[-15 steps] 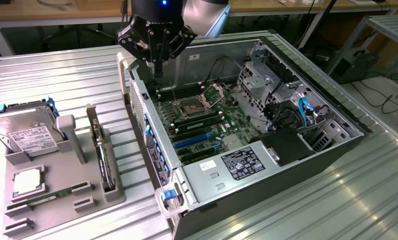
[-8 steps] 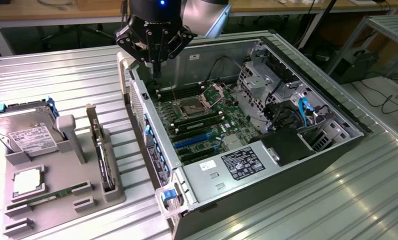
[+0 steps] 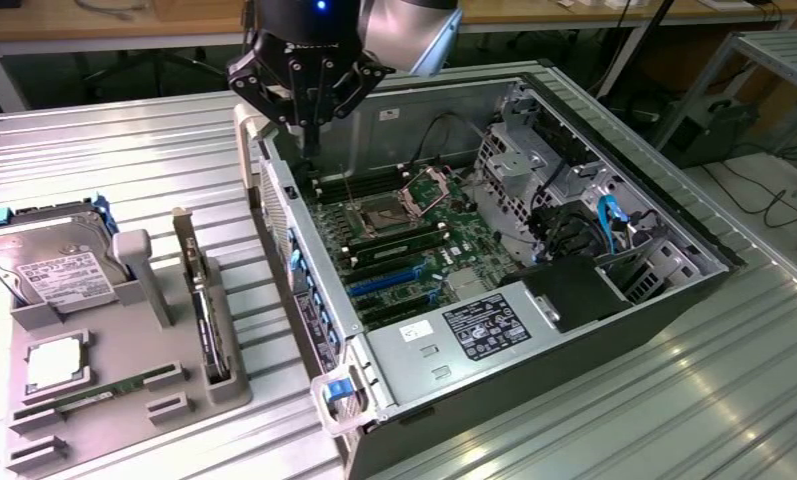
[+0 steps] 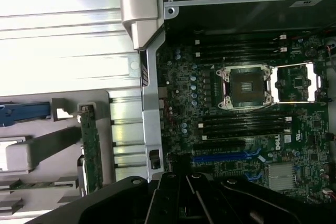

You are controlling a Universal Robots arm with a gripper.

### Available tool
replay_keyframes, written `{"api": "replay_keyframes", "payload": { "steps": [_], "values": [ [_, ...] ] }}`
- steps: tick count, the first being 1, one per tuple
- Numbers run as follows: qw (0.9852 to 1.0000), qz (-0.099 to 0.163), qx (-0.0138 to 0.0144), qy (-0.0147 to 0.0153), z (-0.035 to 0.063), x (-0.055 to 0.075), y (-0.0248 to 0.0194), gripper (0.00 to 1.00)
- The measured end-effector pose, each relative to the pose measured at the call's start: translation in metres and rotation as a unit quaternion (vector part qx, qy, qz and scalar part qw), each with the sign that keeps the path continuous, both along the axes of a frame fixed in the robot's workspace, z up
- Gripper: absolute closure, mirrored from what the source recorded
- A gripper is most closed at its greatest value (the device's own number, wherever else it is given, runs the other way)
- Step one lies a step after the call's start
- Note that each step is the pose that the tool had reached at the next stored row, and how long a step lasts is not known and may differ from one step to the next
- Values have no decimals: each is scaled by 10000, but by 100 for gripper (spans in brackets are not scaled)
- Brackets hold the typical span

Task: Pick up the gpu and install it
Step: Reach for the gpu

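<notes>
Gripper pressed together, empty, over the computer case rim; taking the graphics card, upright at the holder edge, needs it spread first

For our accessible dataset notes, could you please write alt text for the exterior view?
A robot arm's shut claw hangs over a corner of an open computer case. On the exterior view's left, the gpu stands on edge in a gray holder tray, untouched.
</notes>
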State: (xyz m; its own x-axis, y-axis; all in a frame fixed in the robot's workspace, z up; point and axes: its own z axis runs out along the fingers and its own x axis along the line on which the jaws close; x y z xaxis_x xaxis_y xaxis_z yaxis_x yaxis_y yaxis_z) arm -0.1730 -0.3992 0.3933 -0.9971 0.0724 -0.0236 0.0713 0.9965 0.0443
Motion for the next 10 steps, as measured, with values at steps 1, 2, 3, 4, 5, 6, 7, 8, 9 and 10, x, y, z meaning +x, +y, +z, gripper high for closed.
{"api": "replay_keyframes", "payload": {
  "steps": [1,2,3,4,5,6,7,8,9,10],
  "values": [
    [10000,0,0,0,0,-4,0,89],
    [10000,0,0,0,0,-7,0,89],
    [10000,0,0,0,0,-12,0,89],
    [10000,0,0,0,0,-15,0,89],
    [10000,0,0,0,0,-19,0,89],
    [10000,0,0,0,0,-22,0,89],
    [10000,0,0,0,0,-27,0,89],
    [10000,0,0,0,0,-30,0,89],
    [10000,0,0,0,0,-34,-1,89],
    [10000,0,0,0,0,-38,-1,89]
  ]
}}
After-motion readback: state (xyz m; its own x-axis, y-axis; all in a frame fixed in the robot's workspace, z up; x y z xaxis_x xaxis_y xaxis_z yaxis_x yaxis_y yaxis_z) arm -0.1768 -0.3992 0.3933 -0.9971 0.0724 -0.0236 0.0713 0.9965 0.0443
